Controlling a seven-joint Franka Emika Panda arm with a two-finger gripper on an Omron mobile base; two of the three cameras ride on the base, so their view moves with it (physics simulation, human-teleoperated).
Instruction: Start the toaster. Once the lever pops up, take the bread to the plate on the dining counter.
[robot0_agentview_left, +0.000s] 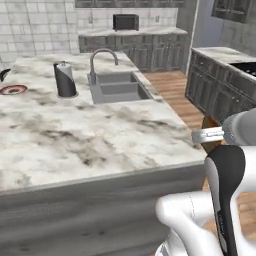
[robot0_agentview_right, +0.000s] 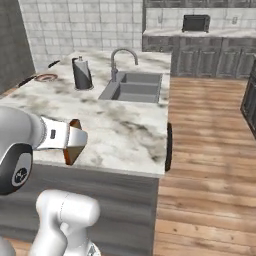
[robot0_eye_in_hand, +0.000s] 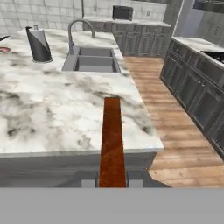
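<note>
A white robot arm holds the bread, its gripper clamped on the slice, at the near edge of the dining counter in a rendered kitchen. In the hand view the slice stands edge-on between the two dark fingertips, a narrow red-brown strip reaching up over the marble. From the right base view, the brown slice sits at the tip of the hand, over the counter's front edge. From the left base view, a sliver of it shows behind the hand, off the counter's right end and above the wood floor.

The plate, dark red at the rim, lies at the far left of the marble top, well apart from the slice; it also appears in the right base view. A dark paper-towel holder stands between the plate and the built-in steel sink, whose curved tap rises at its left edge.

On the wall counter beyond the island, a dark boxy appliance, apparently a microwave or toaster oven, stands against the tiled wall. Dark cabinets line the right side of the room.
</note>
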